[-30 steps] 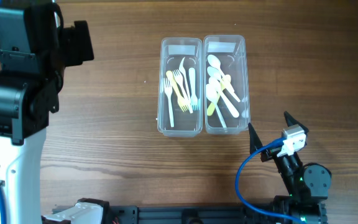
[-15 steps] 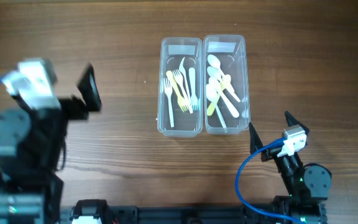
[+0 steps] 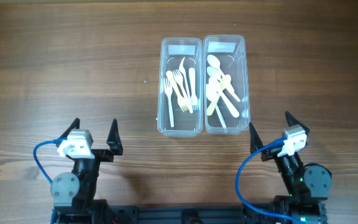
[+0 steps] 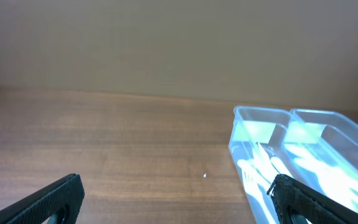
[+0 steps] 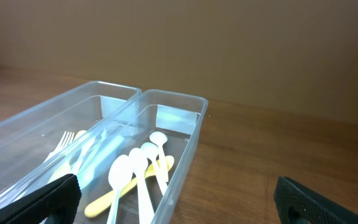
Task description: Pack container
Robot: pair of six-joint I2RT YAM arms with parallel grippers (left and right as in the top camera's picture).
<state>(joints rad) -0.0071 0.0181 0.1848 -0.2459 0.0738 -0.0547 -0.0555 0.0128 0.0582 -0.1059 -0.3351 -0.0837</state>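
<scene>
Two clear plastic containers stand side by side at the table's middle back. The left container (image 3: 164, 87) holds several white and yellow forks (image 3: 180, 90). The right container (image 3: 246, 87) holds several white and yellow spoons (image 3: 219, 93). My left gripper (image 3: 94, 134) is open and empty at the front left, well away from the containers. My right gripper (image 3: 269, 130) is open and empty at the front right, just in front of the right container's corner. In the right wrist view the spoons (image 5: 135, 177) lie in the right container (image 5: 188, 143). The left wrist view shows both containers (image 4: 244, 155) at the right.
The wooden table (image 3: 73, 74) surrounds the containers. Blue cables (image 3: 244, 180) loop at both arm bases along the front edge. A plain wall stands behind the table in the wrist views.
My left arm has swung down from the raised position at the far left and is still moving above the front left, gripper open. The right arm and containers have not moved.
</scene>
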